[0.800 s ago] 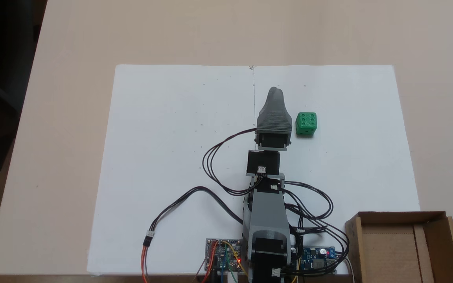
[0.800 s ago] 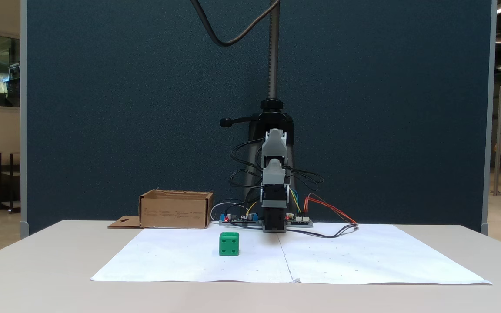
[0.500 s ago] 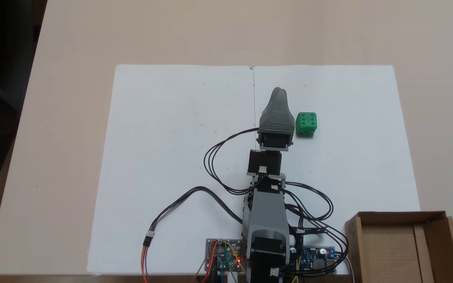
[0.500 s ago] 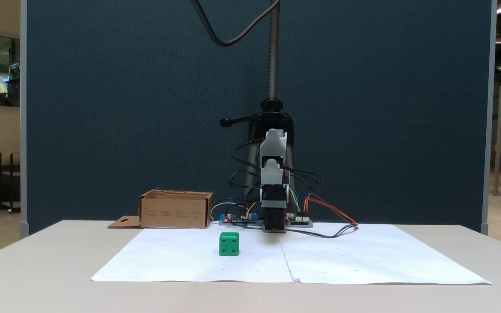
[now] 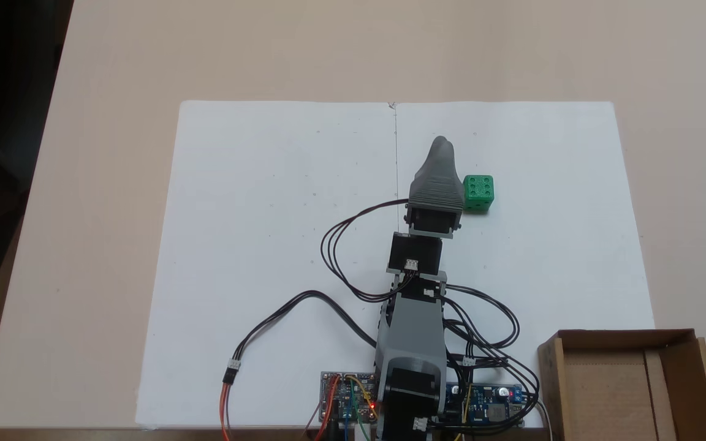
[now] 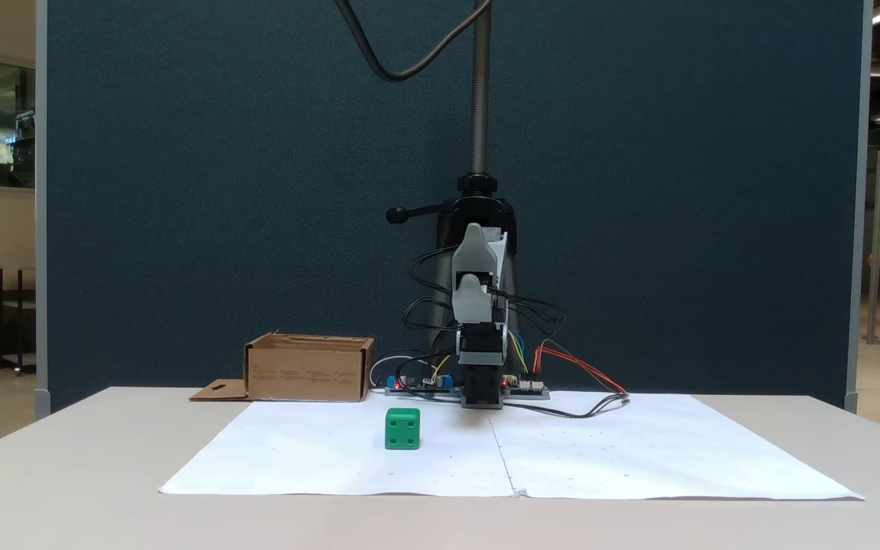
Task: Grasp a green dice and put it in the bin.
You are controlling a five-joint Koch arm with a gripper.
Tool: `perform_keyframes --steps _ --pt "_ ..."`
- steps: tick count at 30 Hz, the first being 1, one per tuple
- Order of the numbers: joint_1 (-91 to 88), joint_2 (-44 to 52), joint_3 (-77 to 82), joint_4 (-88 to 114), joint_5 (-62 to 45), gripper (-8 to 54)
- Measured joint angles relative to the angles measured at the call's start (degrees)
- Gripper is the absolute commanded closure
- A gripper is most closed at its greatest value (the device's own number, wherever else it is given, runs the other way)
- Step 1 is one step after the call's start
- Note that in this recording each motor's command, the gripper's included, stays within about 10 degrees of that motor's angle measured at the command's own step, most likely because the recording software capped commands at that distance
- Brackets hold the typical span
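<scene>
Fixed views both caught the green dice [image 5: 478, 193] [image 6: 402, 428] resting on the white paper sheet [image 5: 267, 245] [image 6: 638, 458]: right of centre in the frame from above, six pips up; low and left of centre in the frame from the front, four pips facing the lens. Seen from above, lay just right of the grey gripper [image 5: 440, 144], whose wider ribbed body overlapped the cube's left edge in the picture; from the front, hung raised well above the table and to the right of the dice, not touching it. Gripper [image 6: 471, 283] showed as a single tapered shape in both fixed views, one jaw behind the other, so apart or together could not be told. Farther out, the bin [image 5: 619, 386] [image 6: 308, 370] stood in the lower right corner of the frame from above, one flap with a hang-hole folded out flat; appeared left of the arm's base from the front. Circuit boards [image 5: 349, 401] and looping black cables [image 5: 341, 245] sat around the base.
</scene>
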State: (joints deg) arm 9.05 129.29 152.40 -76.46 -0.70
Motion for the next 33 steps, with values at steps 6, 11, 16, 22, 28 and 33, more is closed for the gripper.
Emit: perform_keyframes --steps 6,11,16,22,28,33 --pt "-0.09 0.09 0.00 -5.19 0.00 4.4" --pt "-0.09 0.00 -0.09 1.85 0.00 5.1" --pt "-0.09 0.00 -5.89 18.98 0.00 4.9" --pt "0.44 0.00 -17.75 41.75 0.00 4.9" --pt "1.41 0.00 -34.19 63.54 0.00 4.9" --pt "0.62 0.00 -46.67 81.12 0.00 4.9"
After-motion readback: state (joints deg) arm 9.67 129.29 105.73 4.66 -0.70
